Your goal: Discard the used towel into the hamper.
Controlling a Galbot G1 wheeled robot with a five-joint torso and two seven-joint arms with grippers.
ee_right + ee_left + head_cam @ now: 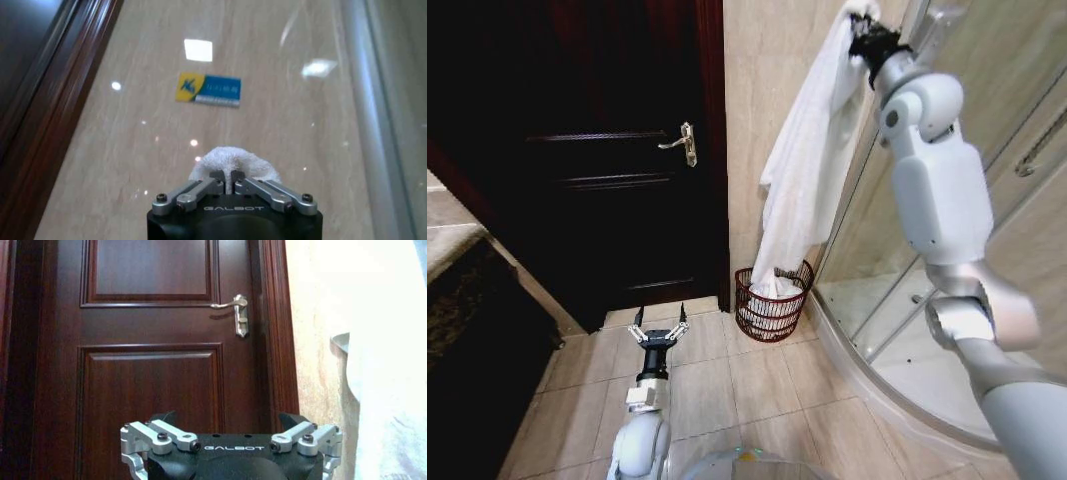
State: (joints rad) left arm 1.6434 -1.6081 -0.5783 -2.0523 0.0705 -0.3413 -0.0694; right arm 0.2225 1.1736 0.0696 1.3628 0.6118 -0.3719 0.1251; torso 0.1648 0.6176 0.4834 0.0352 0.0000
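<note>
While the right arm reaches high against the beige wall, the right pincer (864,42) is pressed together on the top of the towel (802,190), and in the right wrist view its fingers (212,181) meet on a white tuft of cloth (230,160) bulging just beyond them. From that grip the towel hangs straight down along the wall, between the dark door (597,150) and the glass shower screen (987,90), and its lower end sits inside the hamper (772,305), bunched white above the rim. The hamper stands on the tile floor (747,390) at the foot of the wall, just beside the door frame on one side and the curved shower base (877,380) on the other. A blue and yellow sticker (208,89) is stuck to the wall beyond the right pincer. Down low, the left pincer (659,325) is held out over the floor with its fingers spread and nothing between them, pointing toward the door, whose metal handle (237,312) shows ahead of it, well apart from the hamper.
</note>
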